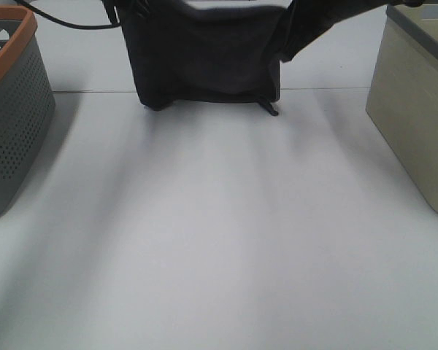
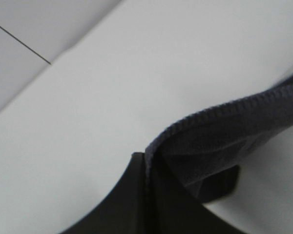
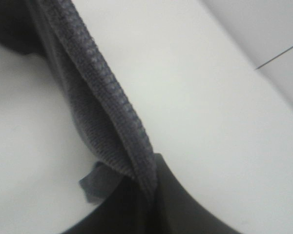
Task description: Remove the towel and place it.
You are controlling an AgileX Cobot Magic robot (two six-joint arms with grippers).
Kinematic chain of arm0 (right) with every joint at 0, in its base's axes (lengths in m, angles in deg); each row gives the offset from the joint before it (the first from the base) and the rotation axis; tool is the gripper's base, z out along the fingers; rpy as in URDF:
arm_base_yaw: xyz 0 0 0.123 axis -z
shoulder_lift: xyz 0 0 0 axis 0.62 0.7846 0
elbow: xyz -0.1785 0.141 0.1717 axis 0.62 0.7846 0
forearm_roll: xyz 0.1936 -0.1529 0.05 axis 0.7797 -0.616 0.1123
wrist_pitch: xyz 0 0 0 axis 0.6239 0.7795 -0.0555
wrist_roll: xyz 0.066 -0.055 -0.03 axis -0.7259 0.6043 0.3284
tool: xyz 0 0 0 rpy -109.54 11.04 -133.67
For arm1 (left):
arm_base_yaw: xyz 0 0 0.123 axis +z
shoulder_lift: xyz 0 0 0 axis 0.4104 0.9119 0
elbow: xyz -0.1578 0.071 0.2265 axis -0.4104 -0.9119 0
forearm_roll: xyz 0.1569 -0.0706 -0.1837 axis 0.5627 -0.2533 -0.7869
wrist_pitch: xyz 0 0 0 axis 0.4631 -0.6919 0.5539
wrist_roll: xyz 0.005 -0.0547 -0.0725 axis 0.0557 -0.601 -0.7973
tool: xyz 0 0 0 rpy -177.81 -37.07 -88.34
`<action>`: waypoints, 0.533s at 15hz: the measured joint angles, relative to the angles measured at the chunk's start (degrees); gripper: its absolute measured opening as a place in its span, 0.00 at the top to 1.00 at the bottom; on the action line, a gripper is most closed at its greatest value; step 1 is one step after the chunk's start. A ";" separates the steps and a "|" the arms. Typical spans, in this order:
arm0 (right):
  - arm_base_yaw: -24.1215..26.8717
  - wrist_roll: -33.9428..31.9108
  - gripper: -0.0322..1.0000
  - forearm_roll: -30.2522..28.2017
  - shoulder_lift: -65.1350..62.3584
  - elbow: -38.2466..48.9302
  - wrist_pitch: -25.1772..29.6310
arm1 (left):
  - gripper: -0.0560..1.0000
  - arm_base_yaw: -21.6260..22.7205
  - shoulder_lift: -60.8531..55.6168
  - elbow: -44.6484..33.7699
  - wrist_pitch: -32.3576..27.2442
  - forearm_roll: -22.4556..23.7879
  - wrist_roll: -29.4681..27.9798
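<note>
Hanging towel (image 1: 204, 58) | left fingers (image 2: 122, 204), right fingers (image 3: 180, 209) clamped on hem | tag (image 3: 95, 184) (blurred, unreadable)

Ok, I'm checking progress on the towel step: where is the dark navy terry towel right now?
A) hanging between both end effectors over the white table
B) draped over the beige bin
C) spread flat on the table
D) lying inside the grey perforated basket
A: the dark navy terry towel hangs as a sheet over the white table, its hem pinched by the left end effector and the right end effector.
</note>
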 joint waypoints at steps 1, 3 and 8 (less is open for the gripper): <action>0.00 -2.75 0.95 0.00 0.00 1.09 5.79 | 0.95 -0.97 0.06 0.00 -6.93 -0.74 0.74; -0.11 -9.11 0.95 -2.01 0.00 1.49 17.76 | 0.95 -2.12 0.00 0.00 -19.14 -6.25 4.98; -0.11 -24.64 0.95 -10.26 0.46 1.60 43.20 | 0.95 -2.29 1.03 0.00 -45.03 -20.86 15.18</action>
